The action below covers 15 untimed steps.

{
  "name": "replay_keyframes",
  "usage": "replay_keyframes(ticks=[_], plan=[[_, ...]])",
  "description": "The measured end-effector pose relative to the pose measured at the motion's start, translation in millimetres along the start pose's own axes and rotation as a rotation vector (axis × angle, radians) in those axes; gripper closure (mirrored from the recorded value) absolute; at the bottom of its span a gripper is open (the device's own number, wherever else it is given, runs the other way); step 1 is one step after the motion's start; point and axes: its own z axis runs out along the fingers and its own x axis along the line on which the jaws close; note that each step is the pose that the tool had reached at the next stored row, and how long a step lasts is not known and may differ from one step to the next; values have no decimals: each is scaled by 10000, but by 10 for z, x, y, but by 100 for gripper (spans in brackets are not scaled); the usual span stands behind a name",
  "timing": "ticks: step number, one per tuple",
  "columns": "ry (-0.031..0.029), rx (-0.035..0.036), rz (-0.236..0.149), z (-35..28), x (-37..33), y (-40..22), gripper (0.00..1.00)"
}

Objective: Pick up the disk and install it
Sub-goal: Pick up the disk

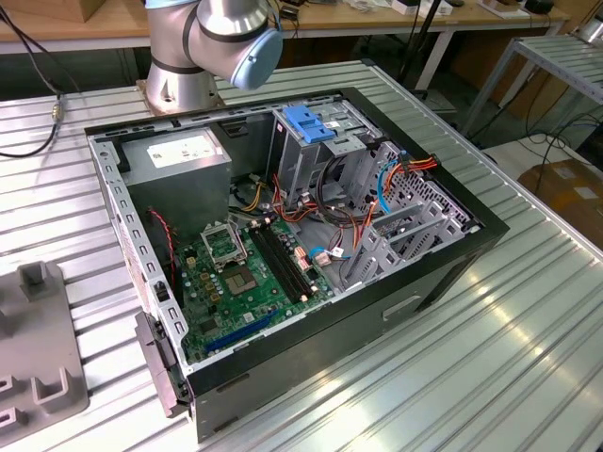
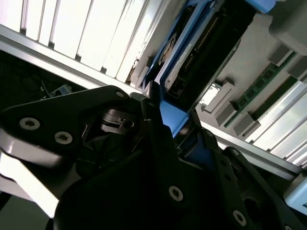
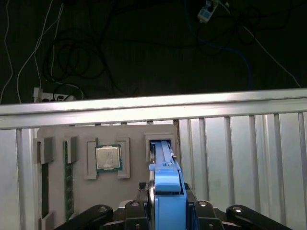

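So on the slatted table point(image 3: 230, 163) there's the open computer case point(image 1: 283, 348), and the grey parts tray point(image 3: 96, 196) sits off to the exterior view's left of it. The disk point(image 3: 168, 184) is still standing on edge in its tray slot, with its long axis running straight away from the wrist. The gripper point(image 3: 167, 207) straddles the blue frame's near end, jaws apparently pinched shut on both flat sides, and the arm seems to be reaching down over the tray.

Gripper point(image 3: 167, 211) fingers point(image 2: 152, 122) tight on the disk point(image 3: 165, 175) (grey arm's point(image 1: 212, 38) blue-capped joint beside its base)
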Motion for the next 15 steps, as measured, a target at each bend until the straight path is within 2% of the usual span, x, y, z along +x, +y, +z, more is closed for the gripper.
replay_keyframes(ticks=[5, 6, 7, 8, 15], plan=[[14, 0, 0, 23, 0, 0, 63], [31, -3, -224, 59, 1, -1, 63], [39, -9, -637, 70, 2, -1, 63], [43, -13, -863, 74, 3, -1, 63], [42, -8, -873, 83, 3, -2, 63]])
